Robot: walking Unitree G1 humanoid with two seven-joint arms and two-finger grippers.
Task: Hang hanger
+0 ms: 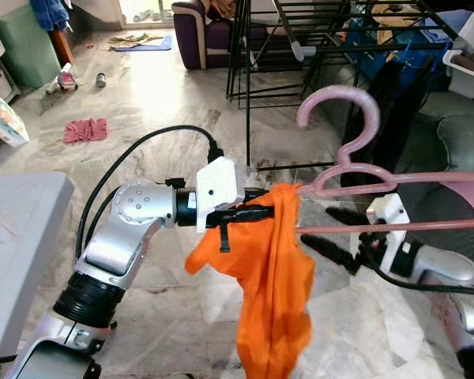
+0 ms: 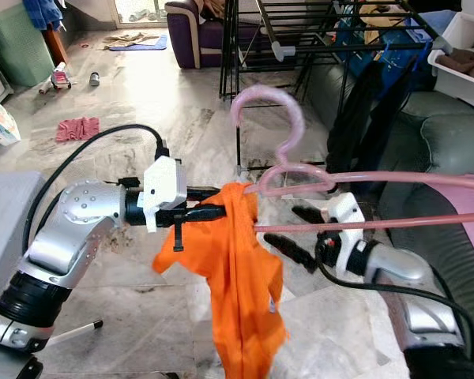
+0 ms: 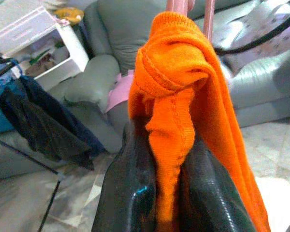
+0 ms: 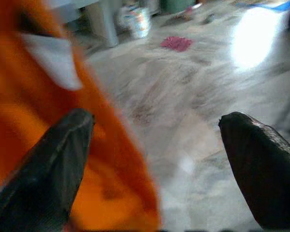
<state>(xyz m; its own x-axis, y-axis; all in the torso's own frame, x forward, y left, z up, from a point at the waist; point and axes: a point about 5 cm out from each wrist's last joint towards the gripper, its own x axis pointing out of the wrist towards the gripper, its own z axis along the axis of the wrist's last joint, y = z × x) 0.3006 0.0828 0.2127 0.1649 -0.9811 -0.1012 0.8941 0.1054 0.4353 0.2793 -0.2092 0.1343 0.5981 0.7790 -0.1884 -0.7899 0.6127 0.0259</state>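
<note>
Marble floor point(image 1: 166, 103), pale grey and veined, glossy with glare, ran across the room under both arms. Left gripper point(image 1: 257, 212) was closed tight on an orange garment point(image 1: 272, 292), fabric bunched between its black fingers point(image 3: 130, 193). Garment draped over the end of a pink hanger point(image 1: 355, 170) held in mid-air, hook up, long bars running off to the right. Right gripper point(image 2: 296, 237) sat just below the hanger bars beside the cloth, fingers spread wide, holding nothing. Black drying rack point(image 1: 300, 39) stood behind, dark clothes hung on it. Grey sofa point(image 1: 450, 134) at right, purple armchair point(image 1: 201, 31) at back, red cloth point(image 1: 85, 129) on the floor, grey table point(image 1: 20, 229) at left.
</note>
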